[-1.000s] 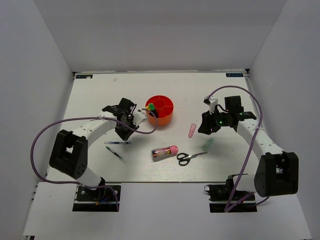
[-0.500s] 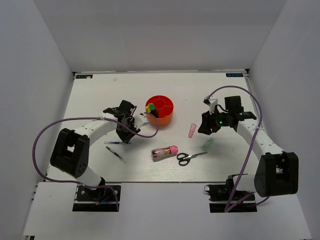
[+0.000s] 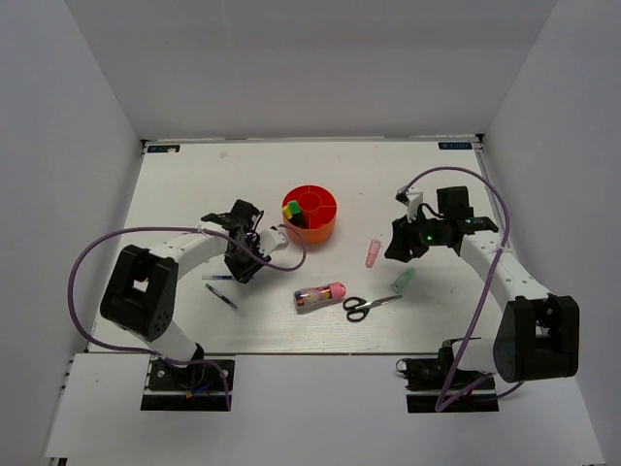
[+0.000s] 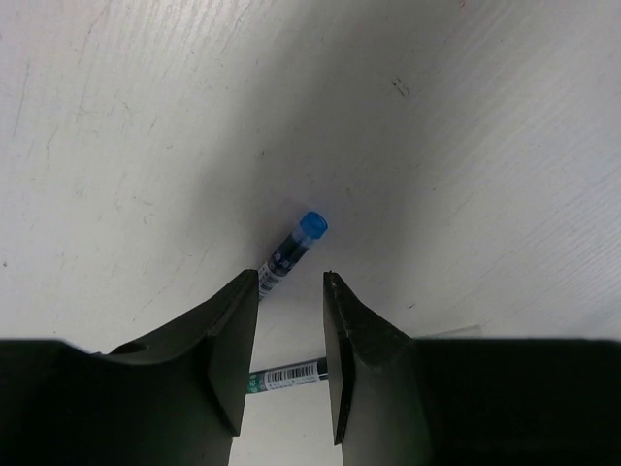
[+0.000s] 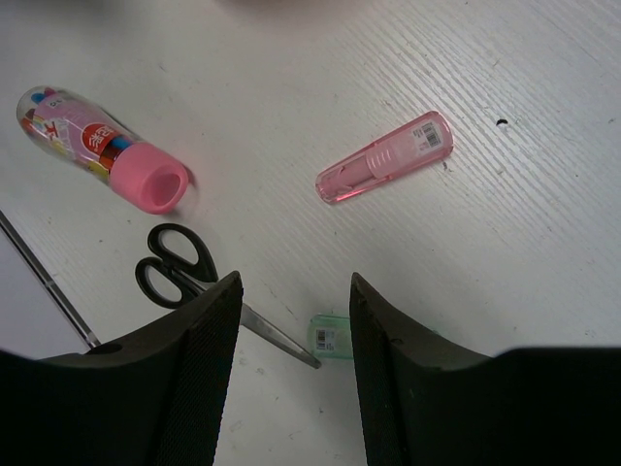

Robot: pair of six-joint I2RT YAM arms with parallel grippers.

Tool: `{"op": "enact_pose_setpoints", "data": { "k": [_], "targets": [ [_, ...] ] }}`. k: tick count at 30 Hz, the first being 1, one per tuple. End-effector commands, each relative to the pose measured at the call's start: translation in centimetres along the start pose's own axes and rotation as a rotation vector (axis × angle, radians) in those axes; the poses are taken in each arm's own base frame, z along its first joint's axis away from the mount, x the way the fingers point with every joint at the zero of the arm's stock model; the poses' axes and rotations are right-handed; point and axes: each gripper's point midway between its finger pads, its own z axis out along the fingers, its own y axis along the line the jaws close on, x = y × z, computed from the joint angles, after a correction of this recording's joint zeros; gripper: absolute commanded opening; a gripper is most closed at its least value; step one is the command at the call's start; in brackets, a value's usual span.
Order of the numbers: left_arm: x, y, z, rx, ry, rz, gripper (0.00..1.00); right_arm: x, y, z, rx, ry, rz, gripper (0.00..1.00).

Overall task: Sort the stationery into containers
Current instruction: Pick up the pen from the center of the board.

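The orange-red organiser (image 3: 312,223) stands mid-table with green- and yellow-capped markers (image 3: 290,209) in one compartment. My left gripper (image 3: 243,268) (image 4: 291,282) hangs open just left of it, over two thin pens: a blue-capped one (image 4: 303,236) past the fingertips and a green-labelled one (image 4: 287,373) crossing under the gap. My right gripper (image 3: 400,249) (image 5: 295,286) is open and empty above the pale green tube (image 5: 333,338) (image 3: 404,281). A pink tube (image 5: 385,157) (image 3: 372,252), black-handled scissors (image 5: 178,262) (image 3: 367,306) and a clear pink-capped tube (image 5: 107,150) (image 3: 320,294) lie around it.
White walls enclose the table on the left, right and back. The left arm's purple cable (image 3: 281,254) loops close to the organiser's front. The table's near edge (image 3: 310,353) runs just behind the arm bases.
My left gripper has come down a little and now sits over the pens, its jaws slightly wider. The right arm has stayed still.
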Motion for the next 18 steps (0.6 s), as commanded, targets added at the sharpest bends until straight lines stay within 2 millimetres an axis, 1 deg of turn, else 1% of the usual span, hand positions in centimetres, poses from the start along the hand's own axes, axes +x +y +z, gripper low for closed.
{"op": "enact_pose_setpoints", "data": {
  "k": [1, 2, 4, 5, 9, 12, 13, 14, 16, 17, 18],
  "targets": [
    [-1.5, 0.8, -0.2, -0.007, -0.053, 0.016, 0.44, -0.4, 0.5, -0.3, -0.018, -0.015, -0.023, 0.52],
    [-1.3, 0.8, 0.0, -0.005, -0.042, 0.018, 0.44, -0.2, 0.6, -0.1, -0.024, -0.005, -0.016, 0.52],
    [-1.3, 0.8, 0.3, -0.004, -0.041, 0.021, 0.44, -0.3, 0.6, -0.3, -0.023, -0.009, -0.017, 0.52],
    [-0.9, 0.7, 0.6, 0.001, -0.028, 0.016, 0.44, -0.3, 0.5, -0.3, -0.021, -0.011, -0.018, 0.52],
    [-0.7, 1.1, 1.1, -0.023, -0.022, 0.01, 0.44, -0.3, 0.6, -0.3, -0.024, -0.01, -0.019, 0.52],
    [0.0, 1.3, 1.6, -0.036, 0.005, 0.01, 0.44, -0.4, 0.7, -0.3, -0.03, -0.013, -0.02, 0.52],
    [0.4, 1.4, 1.8, -0.04, 0.024, 0.005, 0.43, -0.4, 0.6, -0.4, -0.026, -0.015, -0.022, 0.52],
    [0.3, 1.7, 1.9, -0.059, 0.025, 0.006, 0.43, -0.4, 0.6, -0.4, -0.025, -0.013, -0.021, 0.52],
    [1.2, 1.6, 2.4, -0.068, 0.053, -0.004, 0.41, -0.4, 0.8, -0.4, -0.03, -0.013, -0.023, 0.52],
    [1.3, 2.1, 2.6, -0.094, 0.055, -0.002, 0.4, -0.4, 0.7, -0.5, -0.026, -0.015, -0.022, 0.52],
    [1.6, 2.0, 2.8, -0.096, 0.058, -0.007, 0.4, -0.4, 0.8, -0.5, -0.027, -0.014, -0.022, 0.52]
  ]
}}
